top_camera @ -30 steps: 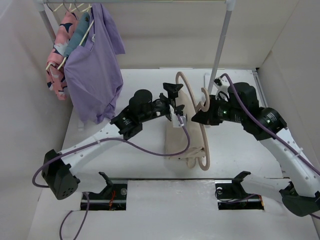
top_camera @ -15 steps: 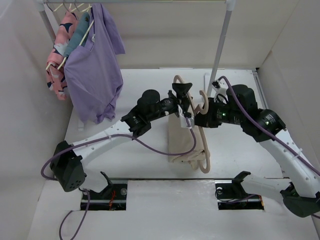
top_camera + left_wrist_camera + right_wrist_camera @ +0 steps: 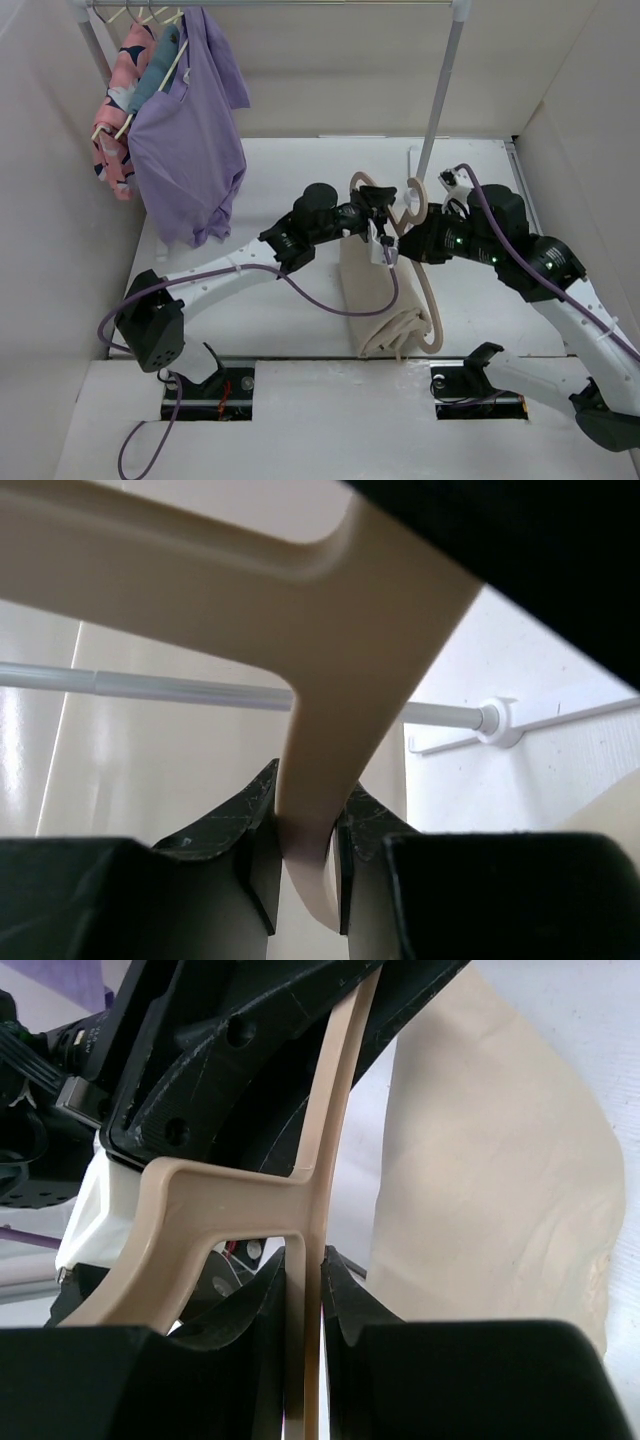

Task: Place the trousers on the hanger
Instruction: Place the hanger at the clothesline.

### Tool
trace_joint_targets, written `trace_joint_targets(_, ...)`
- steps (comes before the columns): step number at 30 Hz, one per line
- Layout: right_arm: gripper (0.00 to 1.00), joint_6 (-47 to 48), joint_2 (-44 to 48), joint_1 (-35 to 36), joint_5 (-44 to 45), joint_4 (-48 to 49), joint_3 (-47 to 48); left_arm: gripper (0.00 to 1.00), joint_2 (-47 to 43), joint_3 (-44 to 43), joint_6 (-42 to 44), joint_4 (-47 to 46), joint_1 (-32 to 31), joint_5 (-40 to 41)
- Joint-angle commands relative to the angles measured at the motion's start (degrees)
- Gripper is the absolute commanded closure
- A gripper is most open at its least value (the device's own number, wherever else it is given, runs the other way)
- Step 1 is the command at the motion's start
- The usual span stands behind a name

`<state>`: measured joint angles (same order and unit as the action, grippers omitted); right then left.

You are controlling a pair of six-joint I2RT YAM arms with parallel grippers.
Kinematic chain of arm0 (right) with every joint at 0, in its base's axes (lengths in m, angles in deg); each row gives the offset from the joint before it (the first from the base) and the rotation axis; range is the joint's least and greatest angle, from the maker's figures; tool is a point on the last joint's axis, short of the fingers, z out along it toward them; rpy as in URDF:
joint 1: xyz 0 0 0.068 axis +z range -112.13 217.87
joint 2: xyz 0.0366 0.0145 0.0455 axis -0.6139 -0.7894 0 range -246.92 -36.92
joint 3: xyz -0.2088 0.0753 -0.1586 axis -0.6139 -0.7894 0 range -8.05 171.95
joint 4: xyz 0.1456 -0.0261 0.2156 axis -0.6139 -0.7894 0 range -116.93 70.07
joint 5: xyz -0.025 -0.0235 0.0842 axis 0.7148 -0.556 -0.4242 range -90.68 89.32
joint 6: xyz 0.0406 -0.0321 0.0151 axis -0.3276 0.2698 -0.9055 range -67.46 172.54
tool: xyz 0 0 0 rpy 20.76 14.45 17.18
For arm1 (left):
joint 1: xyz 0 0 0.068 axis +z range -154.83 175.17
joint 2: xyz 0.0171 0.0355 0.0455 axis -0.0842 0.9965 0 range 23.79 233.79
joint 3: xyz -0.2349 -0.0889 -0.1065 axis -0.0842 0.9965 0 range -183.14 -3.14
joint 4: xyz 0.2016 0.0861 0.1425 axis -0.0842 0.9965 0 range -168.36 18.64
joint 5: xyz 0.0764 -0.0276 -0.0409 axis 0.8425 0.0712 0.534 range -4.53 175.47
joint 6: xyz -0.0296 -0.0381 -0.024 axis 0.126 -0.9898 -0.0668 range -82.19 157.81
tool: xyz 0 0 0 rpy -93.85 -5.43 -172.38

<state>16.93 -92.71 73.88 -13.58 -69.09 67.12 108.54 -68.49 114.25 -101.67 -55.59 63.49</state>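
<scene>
The pale pink-beige hanger [image 3: 432, 300] is held upright above the table's middle, its hook [image 3: 418, 195] at the top. The beige trousers [image 3: 380, 295] hang folded over it and sag to the table. My left gripper [image 3: 380, 222] reaches in from the left and is shut on the hanger near its neck. In the left wrist view both fingers press a limb of the hanger [image 3: 330, 650]. My right gripper [image 3: 408, 243] comes from the right and is shut on the hanger [image 3: 215, 1195]. The trousers [image 3: 490, 1160] show just behind it.
A clothes rail crosses the back, its right post [image 3: 440, 90] standing just behind the hanger. A purple shirt [image 3: 190, 140] and a pink patterned garment [image 3: 120, 100] hang at the rail's left end. Pale walls close in on both sides.
My left gripper moved right to the hanger and closed on it. The hanger and trousers shifted right and nearer, and the right arm drew back a little with them.
</scene>
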Motion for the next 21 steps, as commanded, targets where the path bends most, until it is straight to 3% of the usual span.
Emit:
trace_joint_targets(1,1.00,0.55,4.63,1.08,2.08,0.04,-0.47,1.00,-1.95,-4.36,-6.39,-6.57,0.31,1.41)
trace_joint_targets(3,1.00,0.55,5.33,1.08,5.68,-2.58,0.23,1.00,-3.45,-3.75,-8.41,-6.57,0.31,1.41)
trace_joint_targets(8,0.46,2.39,5.34,1.08,8.24,-6.03,3.57,1.00,-6.96,-1.81,-10.97,-6.57,0.31,-2.63)
trace_joint_targets(11,0.37,3.54,5.34,1.08,9.56,-6.73,4.80,1.00,-8.29,-1.19,-11.49,-6.57,0.31,-3.34)
trace_joint_targets(21,0.32,5.12,8.24,1.08,11.24,-8.12,4.28,1.00,-9.69,-0.66,-12.20,-6.57,0.31,-2.11)
